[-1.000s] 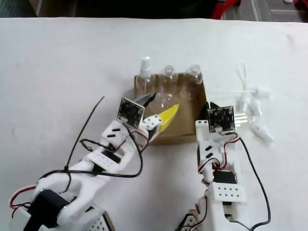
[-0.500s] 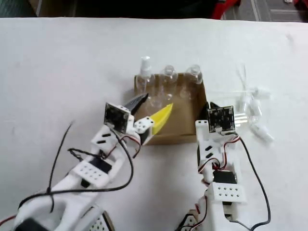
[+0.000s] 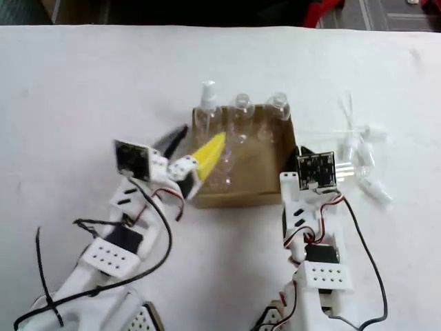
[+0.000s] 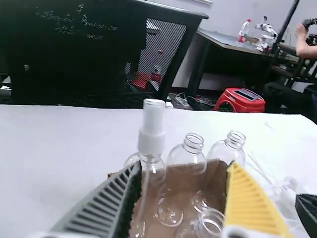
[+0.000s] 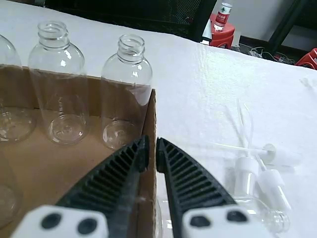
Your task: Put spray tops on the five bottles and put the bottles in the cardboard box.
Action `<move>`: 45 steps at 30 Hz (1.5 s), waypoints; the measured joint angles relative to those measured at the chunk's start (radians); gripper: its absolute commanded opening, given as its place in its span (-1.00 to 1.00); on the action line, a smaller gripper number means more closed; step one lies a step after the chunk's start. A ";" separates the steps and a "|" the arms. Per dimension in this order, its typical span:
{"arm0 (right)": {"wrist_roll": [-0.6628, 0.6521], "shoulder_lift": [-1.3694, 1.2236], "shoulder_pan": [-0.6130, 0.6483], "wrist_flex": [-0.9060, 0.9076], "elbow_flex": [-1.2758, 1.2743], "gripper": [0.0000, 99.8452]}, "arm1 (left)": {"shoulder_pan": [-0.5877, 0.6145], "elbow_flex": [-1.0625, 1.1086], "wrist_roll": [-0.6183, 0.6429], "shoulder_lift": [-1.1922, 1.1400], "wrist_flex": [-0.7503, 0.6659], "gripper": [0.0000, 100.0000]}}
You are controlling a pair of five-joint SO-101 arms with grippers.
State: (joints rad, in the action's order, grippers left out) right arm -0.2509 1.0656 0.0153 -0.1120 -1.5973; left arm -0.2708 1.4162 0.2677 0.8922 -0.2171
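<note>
left end effector (image 4: 182,171): wide open, empty | right end effector (image 5: 152,141): pinched on box (image 3: 241,198) wall | bottles (image 5: 125,94): likely light, thin, slick plastic; probably best gripped at the neck

Free room and obstacles. Three bottles (image 3: 240,117) line the far wall of the cardboard box (image 3: 265,172), and one more stands nearer, toward the left, leaving bare floor at the near right. The left gripper (image 3: 203,133), jaws spread, hangs over the left wall. The right gripper (image 5: 151,144) clamps the right wall's middle. Loose spray tops (image 3: 362,155) litter the table (image 3: 89,89) right of the box. The table left of the box and beyond it lies open.
</note>
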 measured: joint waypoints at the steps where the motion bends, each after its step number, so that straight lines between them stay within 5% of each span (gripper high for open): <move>1: 0.000 0.000 0.000 0.000 0.000 -0.96 | 0.025 -0.026 0.002 0.002 0.029 -0.62; 9: 0.000 0.000 0.000 0.000 0.000 -0.96 | 0.242 -0.408 -0.103 -0.032 0.594 -0.78; 12: 0.000 0.000 0.000 0.000 0.000 -0.96 | 0.290 -0.465 -0.173 -0.078 0.667 -0.78; 18: 0.000 0.000 0.000 0.000 0.000 -0.96 | 0.296 -0.456 -0.084 -0.160 0.597 -0.78; 29: 0.000 0.000 0.000 0.000 0.000 -0.96 | 0.302 -0.256 -0.063 -0.166 0.199 -0.78; 40: 0.000 0.000 0.000 0.000 0.000 -0.96 | 0.305 -0.245 -0.066 -0.166 0.173 -0.96; 45: 0.000 0.000 0.000 0.000 0.000 -0.97 | 0.304 -0.245 -0.209 -0.166 0.173 -0.95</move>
State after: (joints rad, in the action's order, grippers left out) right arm -0.2509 1.0656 0.0153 -0.1120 -1.5973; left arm 0.0330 1.1707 0.0591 0.7265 -0.0437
